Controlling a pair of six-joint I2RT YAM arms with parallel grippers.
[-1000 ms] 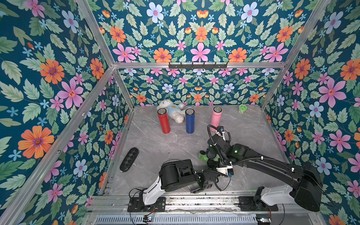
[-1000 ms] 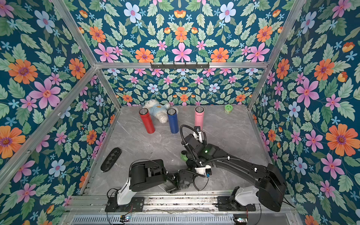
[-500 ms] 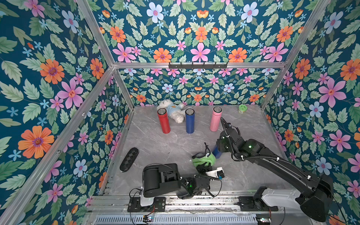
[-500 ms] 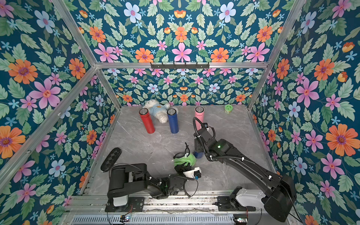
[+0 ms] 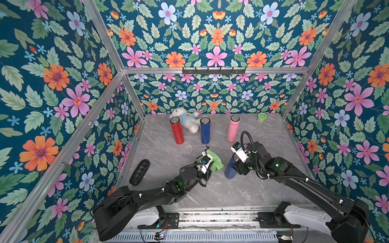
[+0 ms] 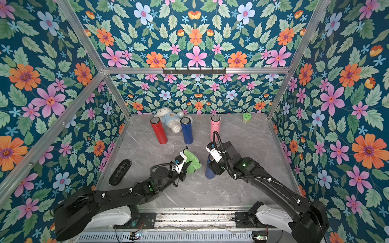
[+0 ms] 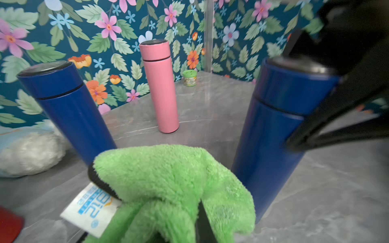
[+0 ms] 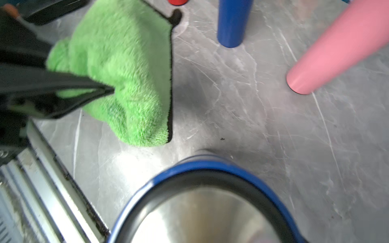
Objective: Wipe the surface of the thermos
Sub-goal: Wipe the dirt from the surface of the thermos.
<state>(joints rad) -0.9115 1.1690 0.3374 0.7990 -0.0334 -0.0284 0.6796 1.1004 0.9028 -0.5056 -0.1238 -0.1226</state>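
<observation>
Wiping was under way: my left gripper (image 8: 108, 91) pinched the cloth (image 8: 126, 52) just beside the thermos (image 5: 229, 173) — my right gripper (image 5: 235, 165) clasped that.

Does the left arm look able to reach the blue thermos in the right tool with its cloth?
Probably yes: the green cloth in the left tool sits beside the blue thermos, nothing between them; the right tool grips only its upper part.

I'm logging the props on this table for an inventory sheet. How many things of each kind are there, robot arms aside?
Thermoses: 4 (red thermos, pink thermos, back blue thermos, front blue thermos)
Green cloth: 1
Plush toy: 1
Green-lidded jar: 1
Black oval pad: 1
Total: 8
</observation>
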